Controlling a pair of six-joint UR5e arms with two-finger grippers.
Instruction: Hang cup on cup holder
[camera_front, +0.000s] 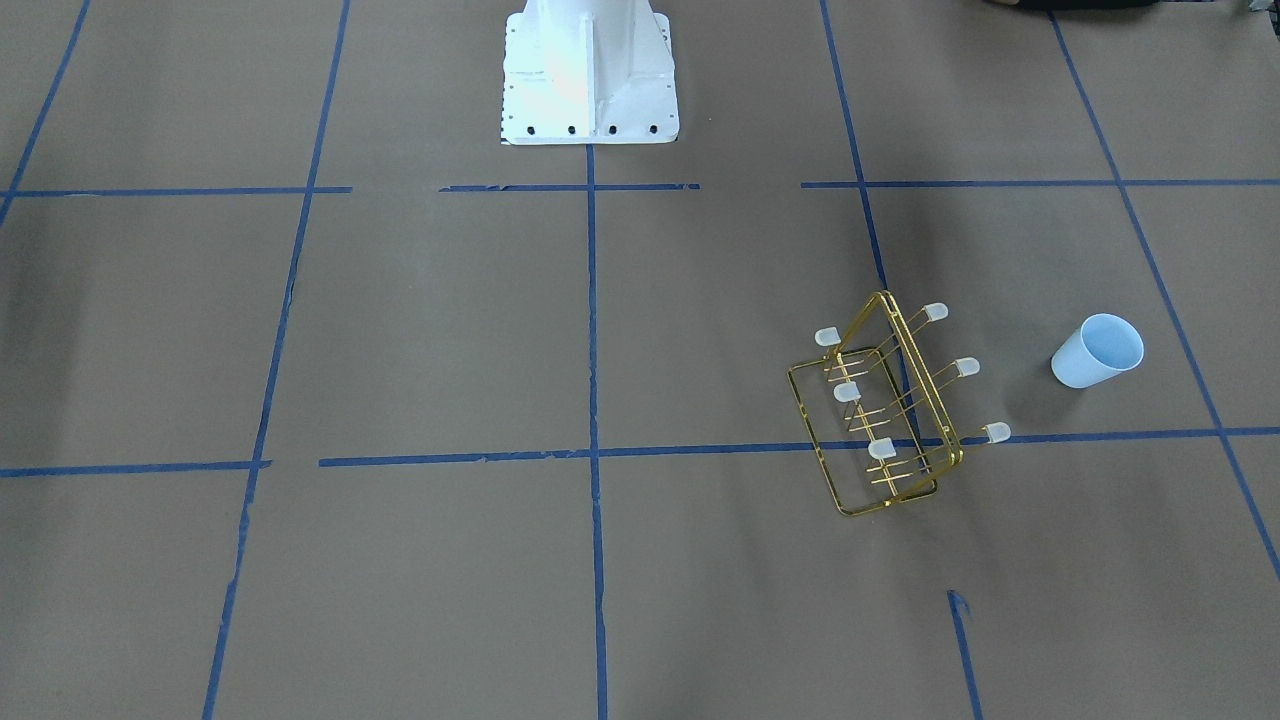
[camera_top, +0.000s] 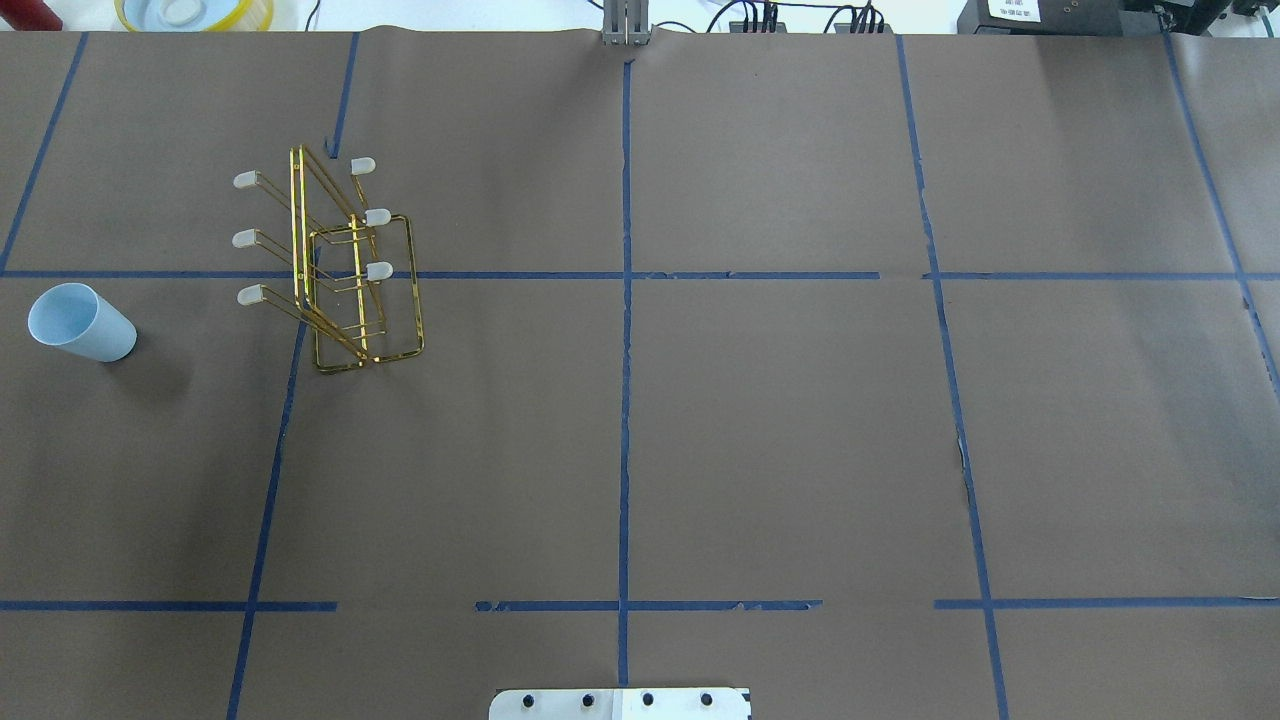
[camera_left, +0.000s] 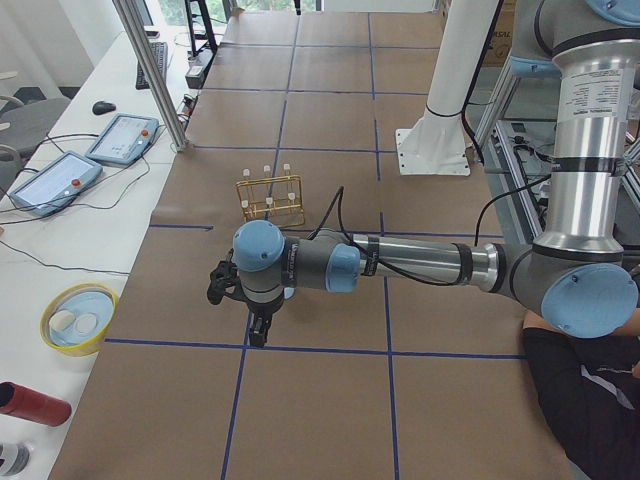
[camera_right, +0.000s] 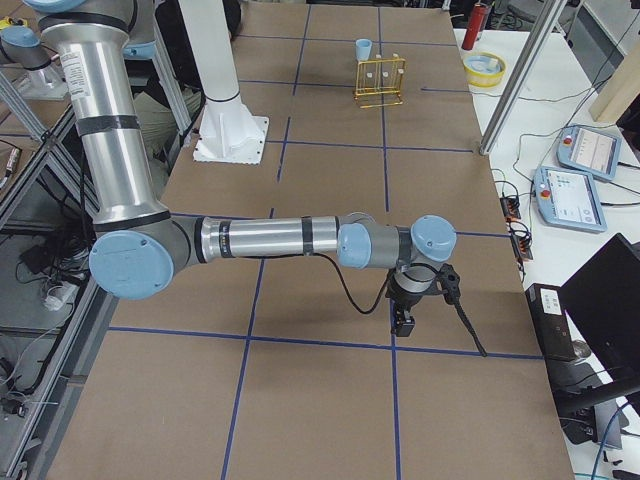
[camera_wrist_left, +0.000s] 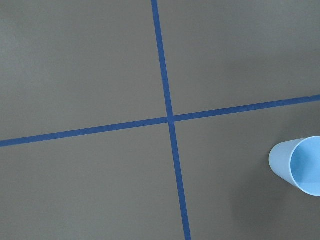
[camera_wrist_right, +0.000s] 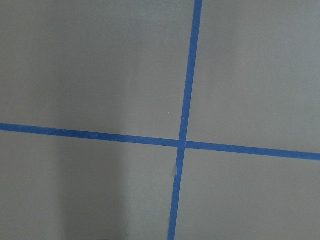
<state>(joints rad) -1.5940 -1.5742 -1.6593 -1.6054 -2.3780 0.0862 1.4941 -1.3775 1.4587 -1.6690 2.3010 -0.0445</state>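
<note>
The pale blue cup (camera_front: 1097, 351) stands upright and alone on the brown table, also in the overhead view (camera_top: 80, 322) at far left and at the right edge of the left wrist view (camera_wrist_left: 299, 165). The gold wire cup holder (camera_front: 885, 410) stands a short way from it, all its capped prongs bare (camera_top: 345, 265). My left gripper (camera_left: 258, 335) hangs above the table on the near side of the rack; it shows only in the left side view, so I cannot tell its state. My right gripper (camera_right: 404, 322) is far from both, state unknown.
The white robot base (camera_front: 590, 70) is at the table's robot side. A yellow-rimmed bowl (camera_left: 78, 318) and a red cylinder (camera_left: 35, 404) lie off the table's far edge. Tablets (camera_left: 122, 138) and a metal post (camera_left: 150, 70) stand there too. A person (camera_left: 590, 400) sits by the left arm's base.
</note>
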